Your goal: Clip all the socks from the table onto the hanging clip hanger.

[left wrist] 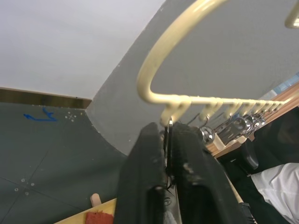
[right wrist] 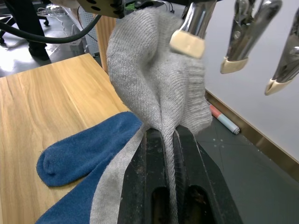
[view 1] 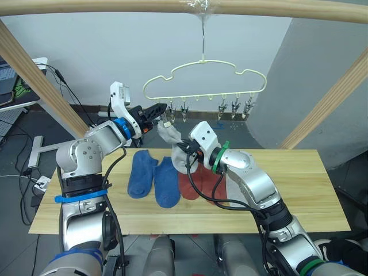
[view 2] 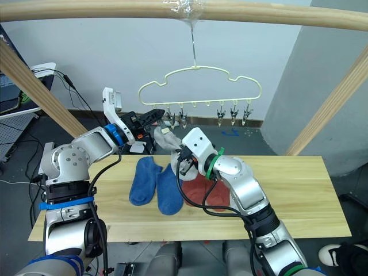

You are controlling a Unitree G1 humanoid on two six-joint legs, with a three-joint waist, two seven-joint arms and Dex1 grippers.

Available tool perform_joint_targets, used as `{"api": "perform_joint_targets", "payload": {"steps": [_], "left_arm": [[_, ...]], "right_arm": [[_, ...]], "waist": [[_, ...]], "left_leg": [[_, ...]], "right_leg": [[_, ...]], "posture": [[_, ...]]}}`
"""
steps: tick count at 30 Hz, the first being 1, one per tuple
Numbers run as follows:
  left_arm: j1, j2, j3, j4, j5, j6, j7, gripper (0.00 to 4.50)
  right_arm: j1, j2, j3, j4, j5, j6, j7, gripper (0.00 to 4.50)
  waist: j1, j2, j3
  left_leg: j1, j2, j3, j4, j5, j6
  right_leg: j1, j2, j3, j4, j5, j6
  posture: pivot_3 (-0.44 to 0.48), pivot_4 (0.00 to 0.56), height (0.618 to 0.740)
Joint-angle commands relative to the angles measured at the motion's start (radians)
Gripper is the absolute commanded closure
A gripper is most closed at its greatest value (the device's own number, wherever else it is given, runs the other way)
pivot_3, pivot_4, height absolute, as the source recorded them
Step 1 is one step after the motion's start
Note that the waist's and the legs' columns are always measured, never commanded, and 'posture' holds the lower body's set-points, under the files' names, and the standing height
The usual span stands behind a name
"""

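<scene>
The pale yellow clip hanger (view 1: 204, 77) hangs by its hook from the top pole. My left gripper (view 1: 161, 109) is shut on its leftmost metal clip (right wrist: 191, 32), and the left wrist view shows the black fingers (left wrist: 149, 158) pinching it. My right gripper (view 1: 188, 154) is shut on a light grey sock (view 1: 171, 137) and holds it up so that its top edge touches that clip's pale tip. I cannot tell whether the clip bites the fabric. Two blue socks (view 1: 154, 177) and two red socks (view 1: 201, 184) lie flat on the wooden table (view 1: 310, 190).
The other clips (view 1: 234, 108) hang free along the hanger bar. A thick wooden pole (view 1: 276, 8) runs overhead, with slanted poles at the left (view 1: 40, 77) and right (view 1: 330, 100). Cables and equipment (view 1: 17, 86) stand on the floor at the far left.
</scene>
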Motion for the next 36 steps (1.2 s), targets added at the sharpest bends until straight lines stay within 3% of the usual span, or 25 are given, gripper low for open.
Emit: {"api": "perform_joint_targets", "payload": {"steps": [1, 9, 15, 19, 23, 32, 33, 36], "left_arm": [[0.002, 0.011, 0.003, -0.054, -0.026, -0.008, -0.019, 2.57], [0.018, 0.035, 0.023, -0.069, -0.046, 0.010, -0.009, 0.11], [0.060, 0.086, 0.052, -0.141, -0.104, 0.085, 0.006, 0.04], [0.145, 0.189, 0.062, -0.264, -0.144, 0.153, -0.023, 0.04], [0.191, 0.196, 0.064, -0.324, -0.158, 0.144, -0.004, 0.00], [0.306, 0.210, 0.039, -0.467, -0.141, 0.114, 0.041, 0.00], [0.318, 0.214, 0.026, -0.481, -0.128, 0.102, 0.042, 0.00], [0.346, 0.205, -0.019, -0.532, -0.086, 0.044, 0.046, 0.00]], "right_arm": [[-0.025, 0.012, -0.016, -0.016, 0.012, -0.025, -0.005, 4.50], [-0.041, 0.045, -0.026, 0.062, 0.023, -0.060, -0.016, 4.50], [-0.069, 0.086, -0.056, 0.185, 0.047, -0.124, -0.016, 4.50], [-0.122, 0.149, -0.136, 0.359, 0.108, -0.171, -0.006, 4.50], [-0.154, 0.165, -0.163, 0.437, 0.124, -0.192, 0.013, 3.44], [-0.134, 0.147, -0.180, 0.463, 0.132, -0.182, 0.033, 0.29], [-0.127, 0.141, -0.181, 0.460, 0.130, -0.182, 0.030, 0.03], [-0.090, 0.097, -0.176, 0.408, 0.117, -0.183, 0.038, 0.03]], "waist": [[0.000, 0.000, 0.000], [0.000, 0.000, 0.000], [0.000, 0.000, 0.000], [-0.004, -0.001, 0.001], [0.009, -0.001, 0.001], [0.011, -0.001, 0.001], [0.011, -0.001, 0.001], [0.015, -0.001, 0.001]], "left_leg": [[0.000, 0.000, 0.000, 0.000, 0.000, 0.000], [-0.001, 0.000, 0.000, 0.000, 0.000, 0.000], [-0.003, 0.000, 0.000, 0.000, 0.000, 0.000], [-0.004, 0.001, 0.000, -0.001, 0.000, 0.000], [-0.004, 0.001, 0.000, -0.003, 0.000, 0.000], [-0.005, 0.001, 0.000, -0.004, 0.000, 0.000], [-0.005, 0.001, 0.000, -0.005, 0.000, 0.000], [-0.005, 0.001, 0.000, -0.005, 0.000, 0.000]], "right_leg": [[0.000, 0.000, 0.000, 0.000, 0.000, 0.000], [-0.001, 0.000, 0.000, 0.000, 0.000, 0.000], [-0.004, 0.000, 0.000, 0.000, 0.000, 0.000], [-0.006, 0.000, 0.000, 0.001, 0.000, 0.000], [-0.006, 0.000, 0.000, 0.001, 0.000, -0.001], [-0.007, 0.000, 0.000, 0.000, 0.002, -0.005], [-0.008, 0.000, 0.000, 0.000, 0.002, -0.006], [-0.008, 0.000, 0.000, 0.001, 0.002, -0.006]], "posture": [[0.065, 0.265, 0.740], [0.071, 0.264, 0.740], [0.096, 0.260, 0.740], [0.125, 0.259, 0.740], [0.140, 0.258, 0.740], [0.159, 0.249, 0.740], [0.159, 0.249, 0.740], [0.159, 0.249, 0.740]]}}
